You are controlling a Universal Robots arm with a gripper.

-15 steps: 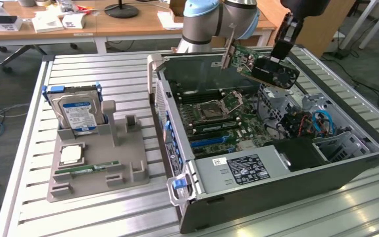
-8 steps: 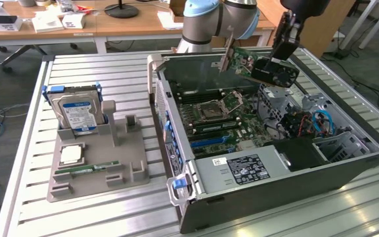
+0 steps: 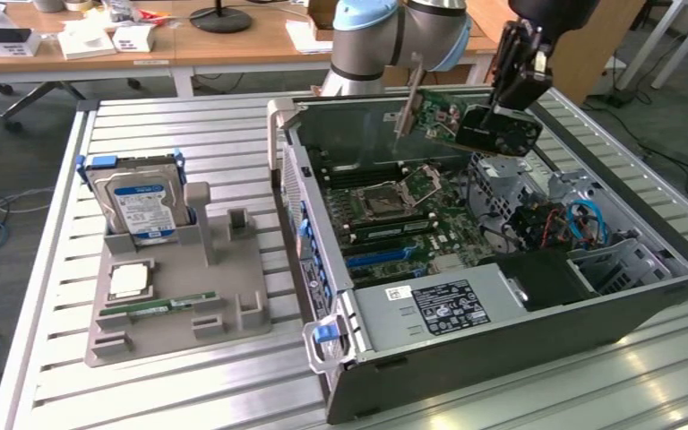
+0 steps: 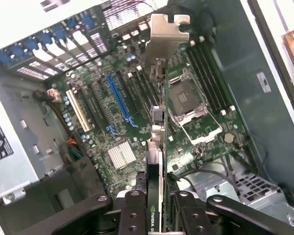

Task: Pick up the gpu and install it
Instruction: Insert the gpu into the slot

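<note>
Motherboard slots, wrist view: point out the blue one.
The long blue slot, lying between black slots; apart from the white slot, all others are black.

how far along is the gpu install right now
Done: the gpu has been picked up. In hand: the end effector is shut on it and holds it in the air over the open computer case, with the silver bracket above the motherboard. Left: the card is not seated, and the blue slot is bare.

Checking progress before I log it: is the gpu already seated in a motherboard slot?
No, the gpu hangs clamped in the gripper above the open case, clear of the motherboard.
</note>
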